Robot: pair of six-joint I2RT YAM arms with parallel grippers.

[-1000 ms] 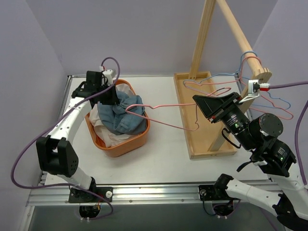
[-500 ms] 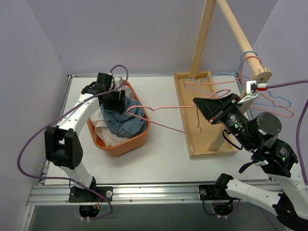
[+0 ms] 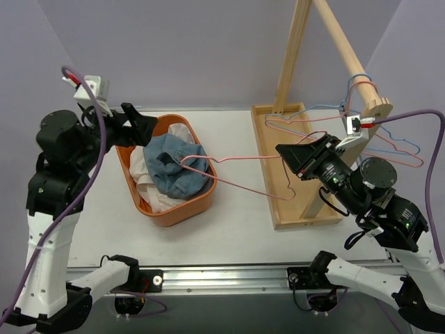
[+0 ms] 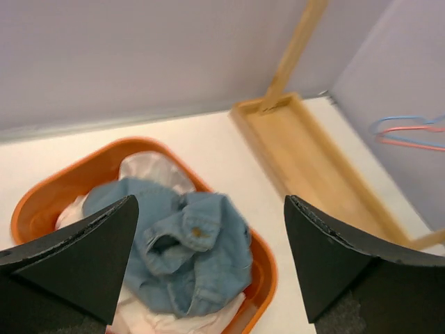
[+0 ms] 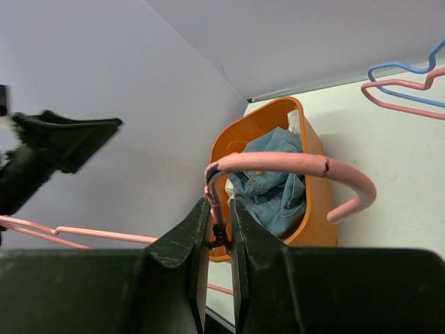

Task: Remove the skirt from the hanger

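Blue denim skirt [image 3: 174, 167] lies bunched in the orange plastic basket [image 3: 184, 212] at left. Left gripper [image 3: 144, 126] hovers open beside it. Right gripper [image 5: 219, 212] clamps the pink wire hanger [image 3: 243, 156], whose left end overlaps the skirt but hangs well above it.

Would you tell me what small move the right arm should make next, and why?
Probably draw the hanger back toward the rack, away from the basket. The skirt lies in the basket, the left gripper is open above it, and the hanger, pinched in the right gripper, looks bare, though its far end reaches over the skirt.
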